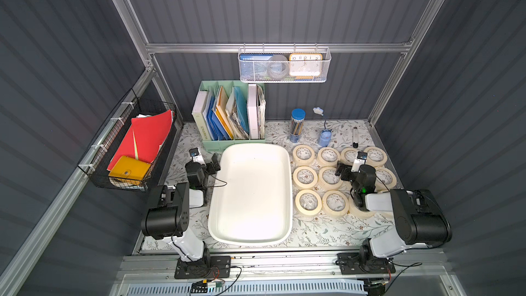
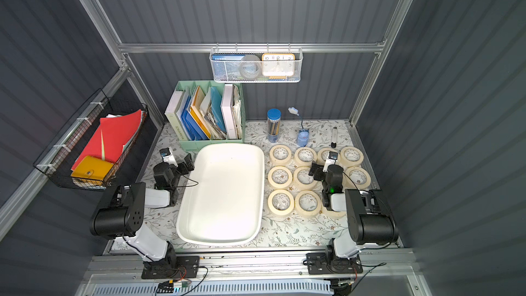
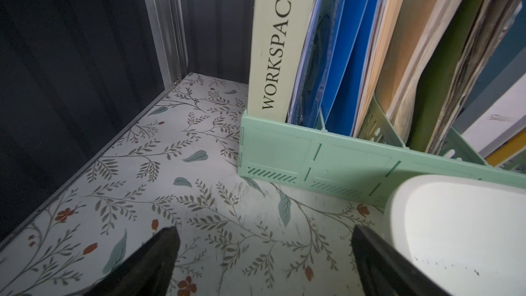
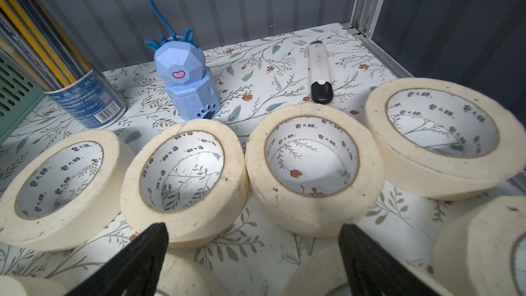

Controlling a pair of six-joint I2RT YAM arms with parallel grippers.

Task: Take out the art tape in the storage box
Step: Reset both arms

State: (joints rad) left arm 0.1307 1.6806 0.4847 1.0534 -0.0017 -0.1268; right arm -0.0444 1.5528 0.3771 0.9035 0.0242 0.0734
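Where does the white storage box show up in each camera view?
A top view: storage box mid-table, in front of the file holder.
A top view: same spot.
Left wrist: only one rounded corner shows.
Right wrist: not in it.
Shared landmark: the green file holder, visible in all four.

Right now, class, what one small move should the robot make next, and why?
Probably just lift the right gripper up and away from the art tape. The storage box shows only its bare white floor, the rolls in view lie flat on the table beside it, and both it and the left gripper stand open and empty, so nothing seems left to take out.
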